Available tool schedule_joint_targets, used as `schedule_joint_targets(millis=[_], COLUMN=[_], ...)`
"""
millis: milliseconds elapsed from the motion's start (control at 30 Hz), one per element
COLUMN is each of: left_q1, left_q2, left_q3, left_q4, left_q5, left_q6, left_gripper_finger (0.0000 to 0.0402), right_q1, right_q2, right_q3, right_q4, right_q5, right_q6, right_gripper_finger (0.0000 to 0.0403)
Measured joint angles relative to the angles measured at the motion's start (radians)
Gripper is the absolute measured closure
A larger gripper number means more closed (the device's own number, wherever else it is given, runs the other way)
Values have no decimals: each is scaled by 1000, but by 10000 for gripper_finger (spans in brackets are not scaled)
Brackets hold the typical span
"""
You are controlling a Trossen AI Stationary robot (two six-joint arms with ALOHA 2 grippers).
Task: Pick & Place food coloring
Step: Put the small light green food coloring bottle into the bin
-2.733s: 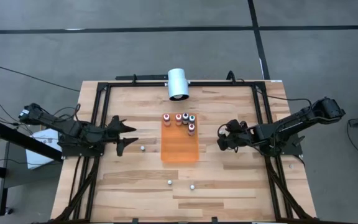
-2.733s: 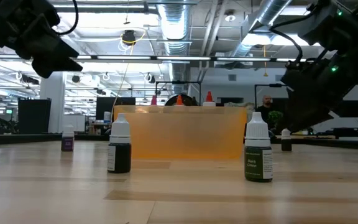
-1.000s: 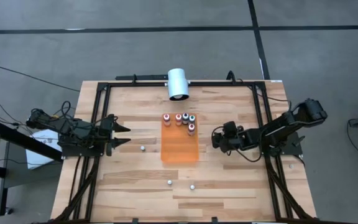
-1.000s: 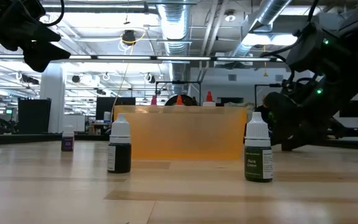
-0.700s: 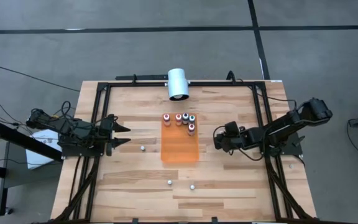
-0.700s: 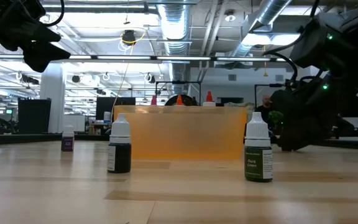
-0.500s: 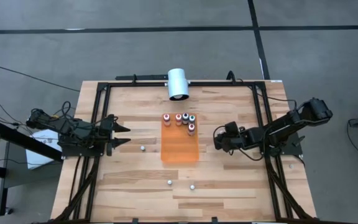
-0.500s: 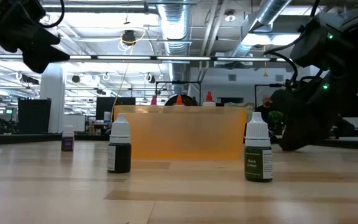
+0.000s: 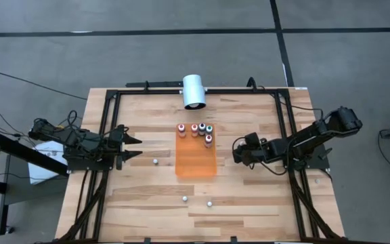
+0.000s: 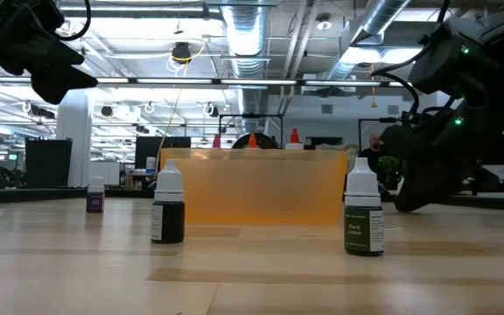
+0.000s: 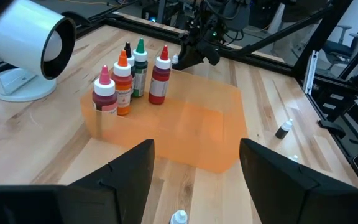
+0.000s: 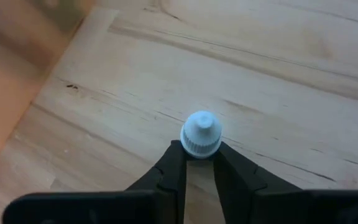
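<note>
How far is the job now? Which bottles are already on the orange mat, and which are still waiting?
Done: five bottles stand at the far end of the mat. In hand: the right pincer sits around the white cap of a bottle standing on the table right of the mat. Left: three bottles stand on bare wood. The left pincer waits open, left of the mat.

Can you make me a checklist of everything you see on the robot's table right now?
Surface: wooden table, dark frame around it.
Job's things: five food coloring bottles standing on the orange mat; three loose bottles on the wood.
Clutter: white cylinder at the far edge.
Grippers: right gripper closed around a white bottle cap; left gripper open, holding nothing.
Cables: black cables along both arms.
Surroundings: grey floor, workshop behind.
</note>
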Motion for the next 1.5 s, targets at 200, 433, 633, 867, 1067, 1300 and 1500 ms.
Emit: schedule_joint_targets(millis=[200,433,633,867,1067,1300,1500], left_q1=[0,0,0,0,0,0,0], left_q2=[0,0,0,0,0,0,0], left_q3=[0,0,0,0,0,0,0], left_q4=[-4,-19,-36,-36,-36,-37,-37], left_q5=[-1,-16,-20,-20,-23,-26,-26], left_q6=[0,0,0,-18,-41,-54,-72], left_gripper_finger=[173,173,173,173,173,173,173], right_q1=[0,0,0,-1,0,0,0], right_q2=[-18,-76,-156,-269,-318,-320,-320], right_q3=[0,0,1,1,1,1,1], right_q4=[0,-7,18,176,372,629,740], right_q5=[-10,-13,-36,-157,-295,-413,-465], right_q6=[2,0,-57,-244,-365,-452,-469], right_gripper_finger=[343,343,344,344,344,344,344])
